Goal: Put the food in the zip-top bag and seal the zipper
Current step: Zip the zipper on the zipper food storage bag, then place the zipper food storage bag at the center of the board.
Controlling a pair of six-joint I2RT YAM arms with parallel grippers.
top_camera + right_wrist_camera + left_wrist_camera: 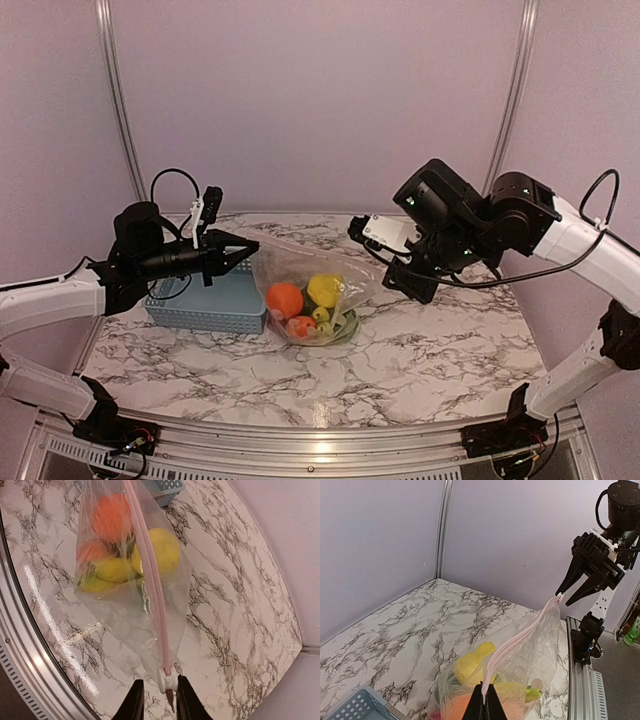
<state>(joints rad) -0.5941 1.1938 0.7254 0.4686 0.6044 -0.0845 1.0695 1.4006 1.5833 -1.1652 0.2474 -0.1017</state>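
The zip-top bag (345,285) hangs stretched between my two grippers over the marble table, with the food inside: an orange (285,298), a yellow lemon (323,290), a red piece and green pieces. My left gripper (485,690) is shut on one end of the pink zipper (520,640). At the other end, my right gripper (155,695) stands open around the white slider (167,681). The slider touches the right finger, with a gap to the left one. The zipper (150,575) runs straight and looks pressed together along its length. The orange (111,515) and lemon (160,550) show through the plastic.
The grey-blue perforated basket (205,303) stands on the table to the left of the bag, under my left arm. The table's metal front rail (30,645) runs to the left of the bag in the right wrist view. Walls close off the back and sides.
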